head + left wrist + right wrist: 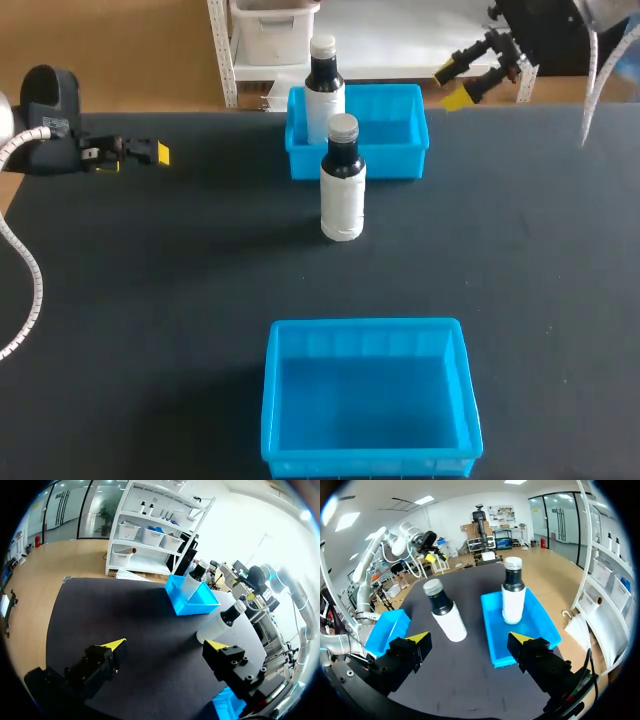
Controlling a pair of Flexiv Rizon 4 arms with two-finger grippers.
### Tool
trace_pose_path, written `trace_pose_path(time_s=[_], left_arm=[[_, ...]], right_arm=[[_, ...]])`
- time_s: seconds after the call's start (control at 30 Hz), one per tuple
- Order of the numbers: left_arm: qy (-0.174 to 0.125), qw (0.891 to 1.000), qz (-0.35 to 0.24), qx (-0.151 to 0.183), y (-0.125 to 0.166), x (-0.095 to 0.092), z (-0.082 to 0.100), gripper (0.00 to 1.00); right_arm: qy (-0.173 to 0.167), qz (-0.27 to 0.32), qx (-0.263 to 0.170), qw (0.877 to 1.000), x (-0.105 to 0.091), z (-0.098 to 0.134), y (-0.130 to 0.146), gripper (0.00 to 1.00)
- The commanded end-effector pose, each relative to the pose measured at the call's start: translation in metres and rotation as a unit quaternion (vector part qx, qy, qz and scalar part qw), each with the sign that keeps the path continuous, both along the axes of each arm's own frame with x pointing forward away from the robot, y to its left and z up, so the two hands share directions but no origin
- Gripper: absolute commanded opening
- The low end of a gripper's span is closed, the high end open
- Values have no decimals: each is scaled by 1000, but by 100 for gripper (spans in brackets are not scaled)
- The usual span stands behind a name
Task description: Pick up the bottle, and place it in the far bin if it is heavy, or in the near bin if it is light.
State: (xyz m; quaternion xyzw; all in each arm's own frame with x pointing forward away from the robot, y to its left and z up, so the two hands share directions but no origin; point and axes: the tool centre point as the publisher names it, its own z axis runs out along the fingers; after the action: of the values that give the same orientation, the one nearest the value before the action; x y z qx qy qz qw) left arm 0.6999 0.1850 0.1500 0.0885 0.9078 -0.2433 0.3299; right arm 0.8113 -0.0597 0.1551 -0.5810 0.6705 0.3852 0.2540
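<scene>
A dark bottle with a white label and grey cap (342, 180) stands upright on the black table, just in front of the far blue bin (398, 128). A second, similar bottle (323, 85) stands in that bin's left corner. My left gripper (135, 153) hovers open at the table's left, far from the bottle (220, 625). My right gripper (455, 85) is open above the table's far right edge, to the right of the far bin (522, 627). The free bottle (445, 612) lies ahead of the right gripper (469, 639), beside the binned bottle (512, 597). The left gripper (165, 645) holds nothing.
The near blue bin (370, 400) sits at the table's front middle with nothing in it; it also shows in the wrist views as the near bin (387, 630) and near bin (227, 702). Bare black tabletop (180, 280) stretches between the bins and on both sides.
</scene>
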Motion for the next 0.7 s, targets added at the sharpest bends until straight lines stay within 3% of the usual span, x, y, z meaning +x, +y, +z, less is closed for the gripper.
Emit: trace_pose_path(time_s=[0.03, 0.27, 0.7], left_arm=[[0, 1000, 0, 0, 0, 0, 0, 100], [0, 1000, 0, 0, 0, 0, 0, 100], [0, 1000, 0, 0, 0, 0, 0, 100]], right_arm=[[-107, -118, -16, 987, -57, 1, 4, 100], [-135, -106, -20, 985, -67, -7, 30, 100], [-138, -82, -27, 987, -66, -13, 75, 100]])
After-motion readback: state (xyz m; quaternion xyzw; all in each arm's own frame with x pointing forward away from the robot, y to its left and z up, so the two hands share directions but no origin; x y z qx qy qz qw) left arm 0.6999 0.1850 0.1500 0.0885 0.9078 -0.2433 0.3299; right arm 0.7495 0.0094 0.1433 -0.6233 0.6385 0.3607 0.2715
